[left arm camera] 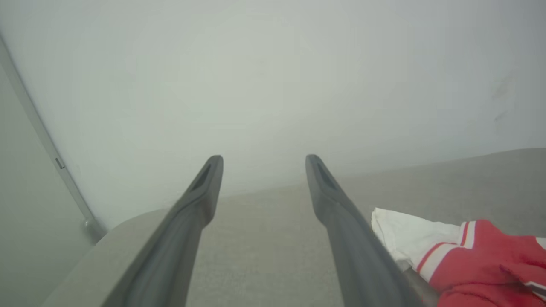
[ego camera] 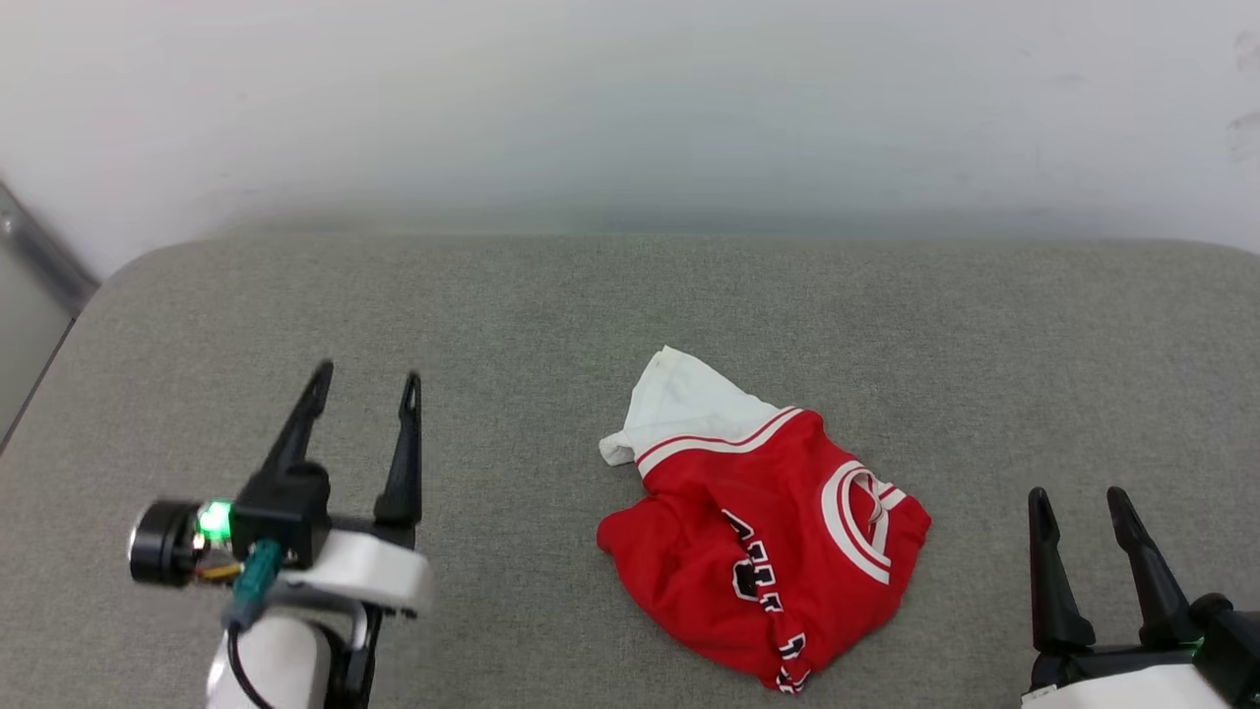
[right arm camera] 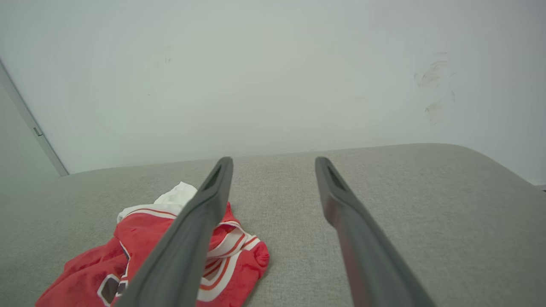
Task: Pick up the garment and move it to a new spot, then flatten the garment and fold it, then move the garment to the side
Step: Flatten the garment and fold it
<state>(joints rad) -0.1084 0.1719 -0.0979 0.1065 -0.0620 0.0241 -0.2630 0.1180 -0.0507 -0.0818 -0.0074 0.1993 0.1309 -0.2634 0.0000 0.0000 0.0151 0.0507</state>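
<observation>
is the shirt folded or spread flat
Neither: the garment lies crumpled in a heap, white sleeve poking out, lettering creased.

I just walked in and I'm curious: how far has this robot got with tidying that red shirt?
Nothing looks done: the garment lies crumpled on the grey surface. Nothing is in hand either; the left pincer and right pincer stand open, clear of it on either side. Picking up, moving, flattening, folding and setting aside all remain.
</observation>
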